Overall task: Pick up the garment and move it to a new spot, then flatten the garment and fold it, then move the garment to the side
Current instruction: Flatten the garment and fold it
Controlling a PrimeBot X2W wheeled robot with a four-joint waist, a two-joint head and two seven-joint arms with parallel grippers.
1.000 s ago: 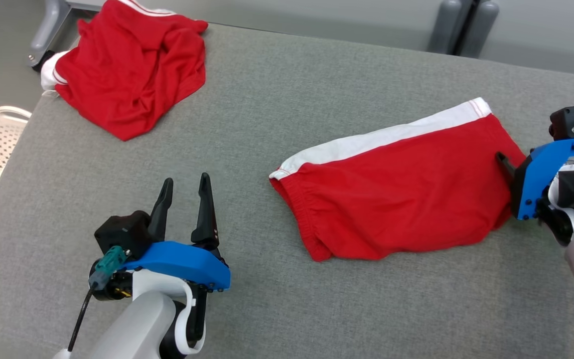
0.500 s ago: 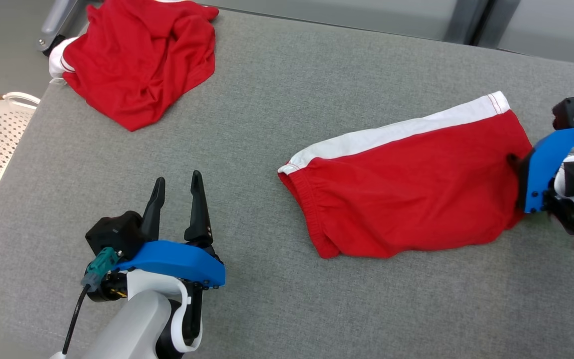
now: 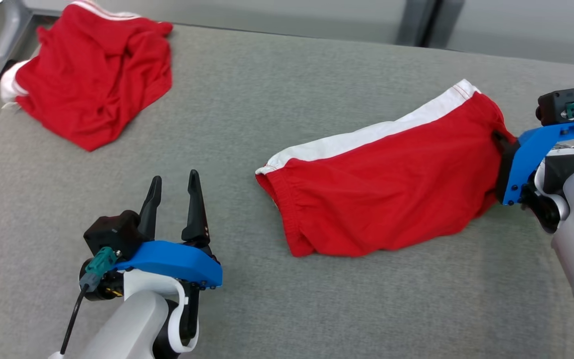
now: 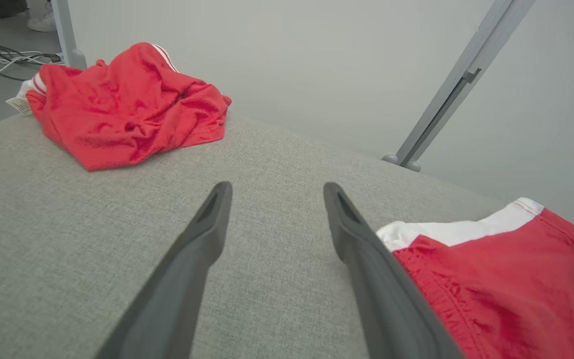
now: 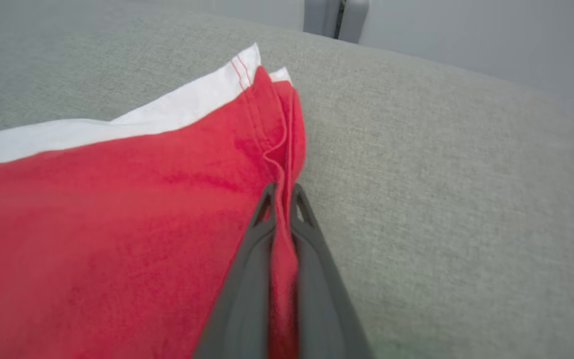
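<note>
Right pincer (image 5: pixel 281 193) is clamped tight on the garment (image 3: pixel 381 194), both dark fingers pressed together with a thin ridge of red cloth squeezed up between them, right at the hemmed edge on the garment's right end. The garment itself, red with a white band (image 3: pixel 366 137) running along its far side, lies spread out on the right half of the grey counter (image 3: pixel 267 89), its gathered elastic end pointing toward the middle and the rest of the cloth lying flat on the fabric surface. Over on the other side, the left pincer (image 3: pixel 175 178) is spread wide with nothing between its fingers, only bare counter showing in the gap; it sits near the front left, close to the garment's elastic end but clear of it in the head view. Far back at the left corner of the counter lies a second red garment (image 3: pixel 92 85), crumpled in a heap, well apart from both pincers. A grey post (image 4: pixel 446 99) leans behind the counter's far edge.
</note>
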